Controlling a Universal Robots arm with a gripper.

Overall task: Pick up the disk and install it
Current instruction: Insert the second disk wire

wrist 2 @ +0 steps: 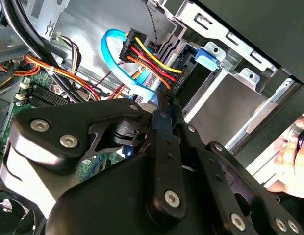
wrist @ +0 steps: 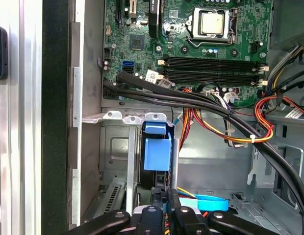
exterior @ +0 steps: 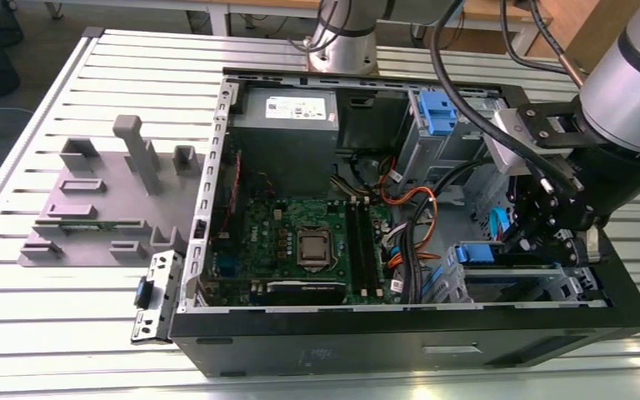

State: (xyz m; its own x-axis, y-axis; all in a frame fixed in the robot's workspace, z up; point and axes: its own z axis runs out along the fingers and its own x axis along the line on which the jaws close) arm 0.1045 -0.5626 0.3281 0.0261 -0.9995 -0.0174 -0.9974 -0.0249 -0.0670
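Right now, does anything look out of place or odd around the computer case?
Yes: in the second wrist view a person's hand is just outside the computer case, near the gripper, odd beside a robot arm.

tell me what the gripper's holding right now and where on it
The gripper has its fingers closed on the frame of the disk already seated in its bay.

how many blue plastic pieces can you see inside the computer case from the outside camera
2 clear ones: a blue latch on the cage at the far end beside the power supply, and the disk frame's blue end near the gripper. Cables may hide others.
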